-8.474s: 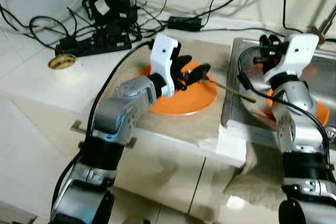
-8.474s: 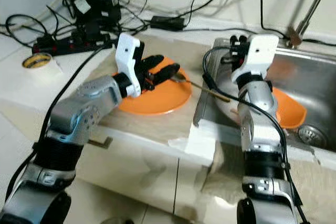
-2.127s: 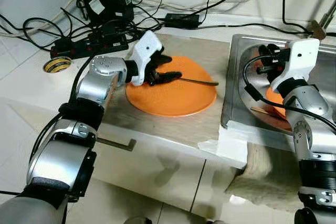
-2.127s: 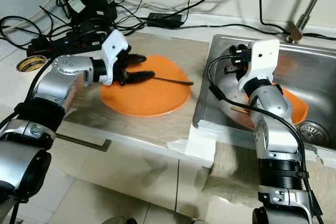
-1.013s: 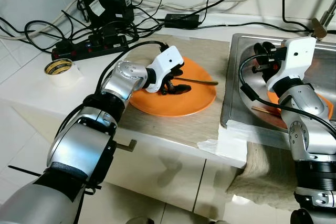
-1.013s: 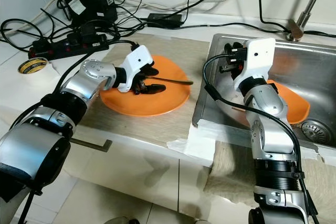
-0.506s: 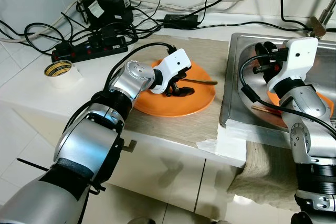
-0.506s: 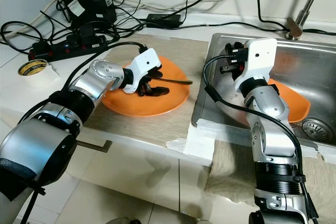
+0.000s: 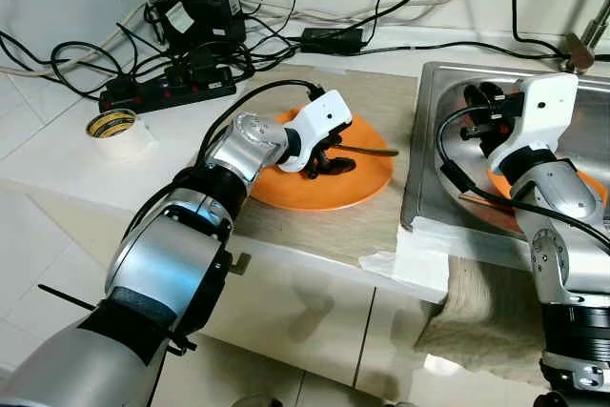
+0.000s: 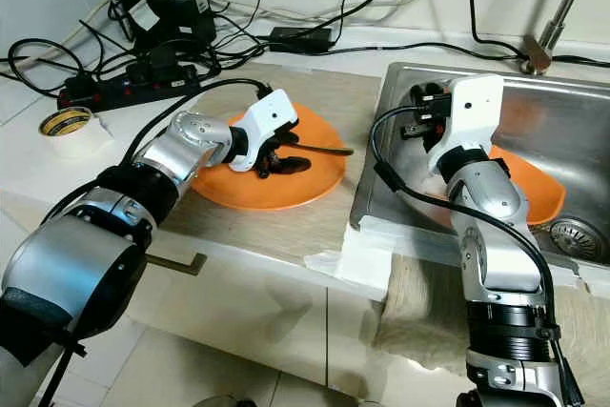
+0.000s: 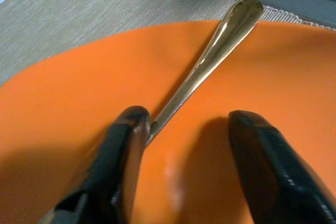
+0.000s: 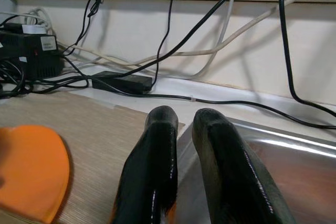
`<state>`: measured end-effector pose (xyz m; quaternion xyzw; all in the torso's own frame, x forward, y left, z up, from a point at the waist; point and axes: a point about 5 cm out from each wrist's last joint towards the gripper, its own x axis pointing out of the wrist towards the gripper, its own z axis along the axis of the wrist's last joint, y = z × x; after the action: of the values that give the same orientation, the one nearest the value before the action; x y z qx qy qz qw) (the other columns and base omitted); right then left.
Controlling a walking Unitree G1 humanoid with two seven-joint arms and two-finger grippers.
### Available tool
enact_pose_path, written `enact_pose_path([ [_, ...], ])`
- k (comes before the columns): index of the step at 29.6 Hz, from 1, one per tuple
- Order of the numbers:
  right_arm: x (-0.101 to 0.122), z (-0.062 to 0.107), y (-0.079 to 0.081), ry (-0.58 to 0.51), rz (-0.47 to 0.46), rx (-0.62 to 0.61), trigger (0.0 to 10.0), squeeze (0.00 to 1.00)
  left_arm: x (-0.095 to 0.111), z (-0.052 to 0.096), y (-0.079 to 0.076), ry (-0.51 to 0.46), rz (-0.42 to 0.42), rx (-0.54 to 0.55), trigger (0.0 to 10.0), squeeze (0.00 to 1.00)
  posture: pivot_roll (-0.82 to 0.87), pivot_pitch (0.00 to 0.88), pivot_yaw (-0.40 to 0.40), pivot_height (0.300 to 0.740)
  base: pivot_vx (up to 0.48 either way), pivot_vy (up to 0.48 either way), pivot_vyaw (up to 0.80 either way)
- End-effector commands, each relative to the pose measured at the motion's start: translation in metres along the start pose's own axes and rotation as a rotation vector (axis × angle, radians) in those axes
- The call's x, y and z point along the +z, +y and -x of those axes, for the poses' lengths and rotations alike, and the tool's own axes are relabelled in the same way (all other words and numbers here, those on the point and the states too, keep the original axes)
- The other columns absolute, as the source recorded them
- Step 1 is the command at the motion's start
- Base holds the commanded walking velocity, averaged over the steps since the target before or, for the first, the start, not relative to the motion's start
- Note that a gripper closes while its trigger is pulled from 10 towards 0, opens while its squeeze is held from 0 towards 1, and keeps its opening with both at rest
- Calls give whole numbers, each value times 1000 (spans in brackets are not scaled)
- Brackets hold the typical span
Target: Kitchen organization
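An orange plate (image 9: 324,183) lies on the beige mat on the counter. A metal spoon (image 9: 367,151) rests on it, its handle end (image 11: 210,61) pointing toward the sink. My left gripper (image 11: 189,124) is down on the plate and open; the spoon touches one finger (image 11: 128,145) and lies between the two. My right gripper (image 12: 181,116) hangs over the left part of the steel sink (image 10: 572,131), its fingers almost together with nothing in them. An orange dish (image 10: 534,193) and a thin wooden stick (image 9: 477,199) lie in the sink.
A power strip (image 9: 167,91), adapters and many cables crowd the back of the counter. A tape roll (image 9: 111,124) sits at the left. The tap (image 10: 548,26) rises behind the sink. A white sheet (image 9: 419,254) and a towel (image 9: 467,312) hang over the front edge.
My left gripper has come down from above the plate onto it and edged left with the spoon. The spoon that reached over the sink rim now lies on the plate. The right arm stays put.
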<state>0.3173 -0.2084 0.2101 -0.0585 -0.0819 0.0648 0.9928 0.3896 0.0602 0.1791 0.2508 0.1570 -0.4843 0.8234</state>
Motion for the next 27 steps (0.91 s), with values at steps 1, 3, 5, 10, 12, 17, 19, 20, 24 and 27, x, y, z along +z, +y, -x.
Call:
enact_pose_path([
  [1,4,2,2,-7,4,17,10000,0,-18,-1,-3,87,30,-8,0,0,-150,0,101,740,0,0,0],
  [3,4,2,2,-6,5,17,10000,0,-19,-1,-4,94,40,-11,0,0,-150,0,101,740,0,0,0],
  [5,5,1,2,-6,6,17,10000,0,-20,0,-4,102,43,-18,0,0,-150,0,101,740,0,0,0],
  [10,5,1,2,-7,6,16,10000,0,-21,0,-3,107,40,-24,0,0,-148,0,104,740,0,0,0],
  [12,5,1,2,-6,5,15,10000,0,-21,1,-3,112,33,-23,0,0,-147,0,106,740,0,0,0],
  [17,5,0,1,-4,3,9,10000,0,-20,1,-1,95,15,12,0,0,-147,0,111,740,0,0,0],
  [19,5,0,1,-5,3,8,10000,0,-20,1,0,89,15,17,0,0,-147,0,111,740,0,0,0],
  [20,5,0,1,-6,2,5,10000,0,-19,1,0,84,14,18,0,0,-147,0,111,740,0,0,0],
  [24,6,-1,0,-11,-2,-1,10000,0,-15,0,0,53,17,32,0,0,-147,0,116,740,0,0,0],
  [27,6,-1,2,-13,-5,1,10000,0,-10,1,2,22,16,42,0,0,-141,0,112,740,0,0,0],
])
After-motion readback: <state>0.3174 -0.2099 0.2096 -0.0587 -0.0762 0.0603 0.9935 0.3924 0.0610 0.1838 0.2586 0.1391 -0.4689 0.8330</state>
